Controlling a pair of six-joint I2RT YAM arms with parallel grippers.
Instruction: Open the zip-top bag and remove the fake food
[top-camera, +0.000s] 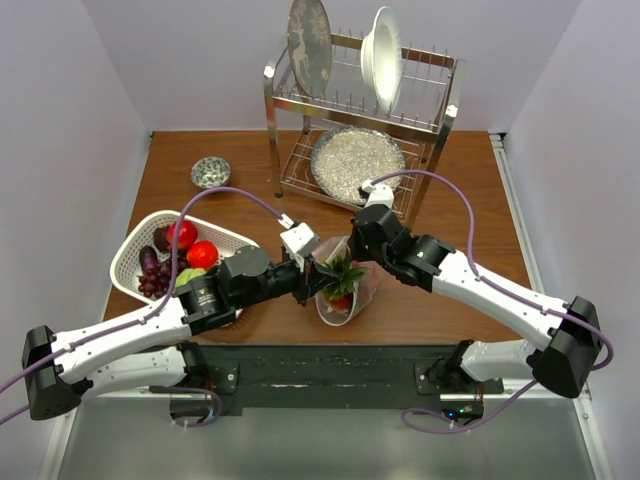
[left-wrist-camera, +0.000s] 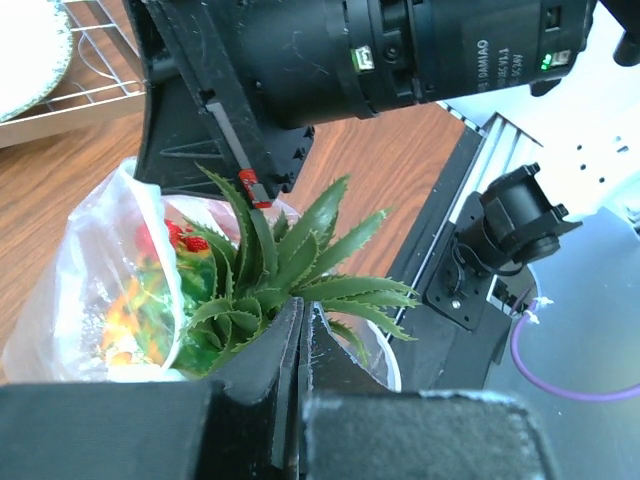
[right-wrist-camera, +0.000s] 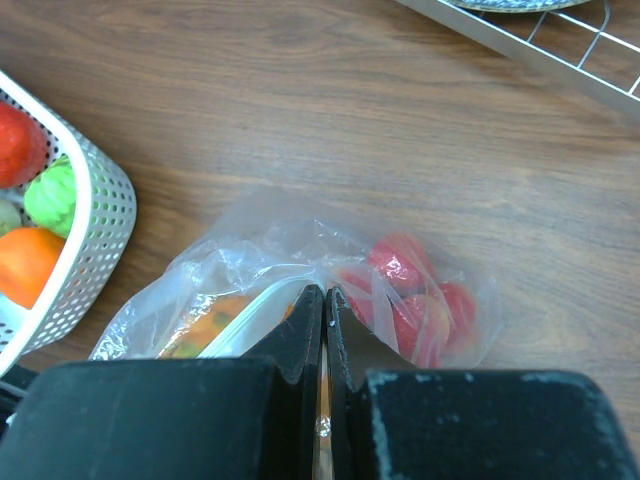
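Pale walls (top-camera: 60, 100) box in a wooden table (top-camera: 470, 290), with a metal dish rack (top-camera: 430, 128) of plates at its far edge and a small bowl (top-camera: 210, 172) beside it. Near the left edge a white basket (top-camera: 122, 258) holds fruit (top-camera: 202, 254). By the middle of the near edge, the zip-top bag (top-camera: 365, 290) with fake food (top-camera: 343, 272) inside is pinched between the left fingers (left-wrist-camera: 285, 360) and right fingers (right-wrist-camera: 300, 330), both clamped on its plastic.

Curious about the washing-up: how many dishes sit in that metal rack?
3: a grey plate upright top left, a white bowl upright top right, a speckled plate on the lower shelf. None looks hidden.
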